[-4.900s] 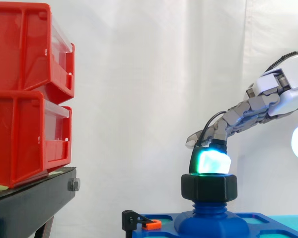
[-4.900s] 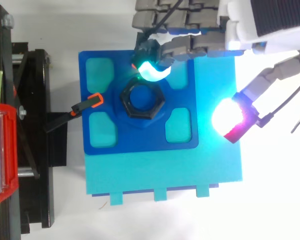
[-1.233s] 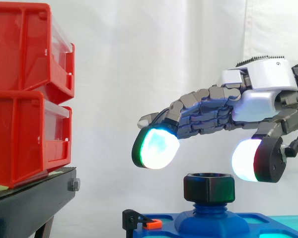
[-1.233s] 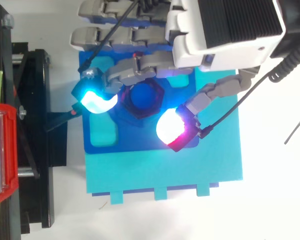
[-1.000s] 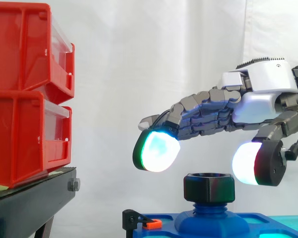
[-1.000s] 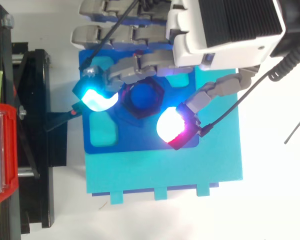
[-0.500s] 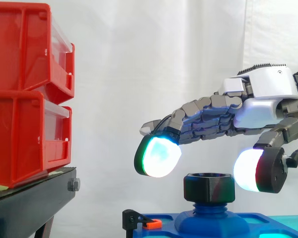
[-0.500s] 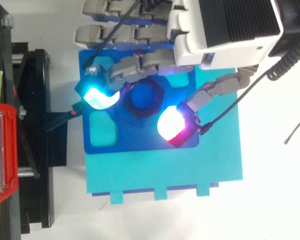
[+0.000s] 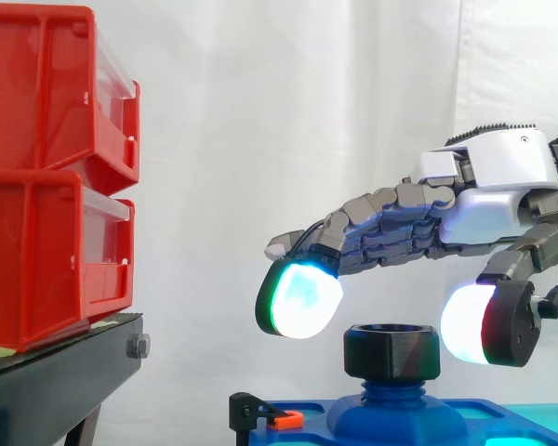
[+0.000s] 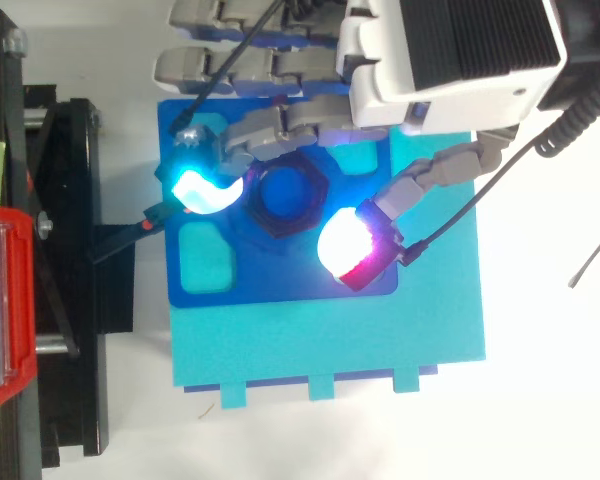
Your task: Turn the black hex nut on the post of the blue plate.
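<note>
Lowered slightly, hand (image 9: 498, 190) flanks black hex nut (image 9: 391, 351), apparently untouching.

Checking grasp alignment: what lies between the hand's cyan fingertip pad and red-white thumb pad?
The black hex nut on the post of the blue plate, in the top view; the hand's pads flank it.

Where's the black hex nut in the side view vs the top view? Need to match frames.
Side view: nut sits low, right of centre, on the post.
Top view: nut is just above centre, left of the middle, partly under the hand.
Shared landmark: the blue plate under the nut, at the bottom edge in the side view and mid-frame in the top view.
</note>
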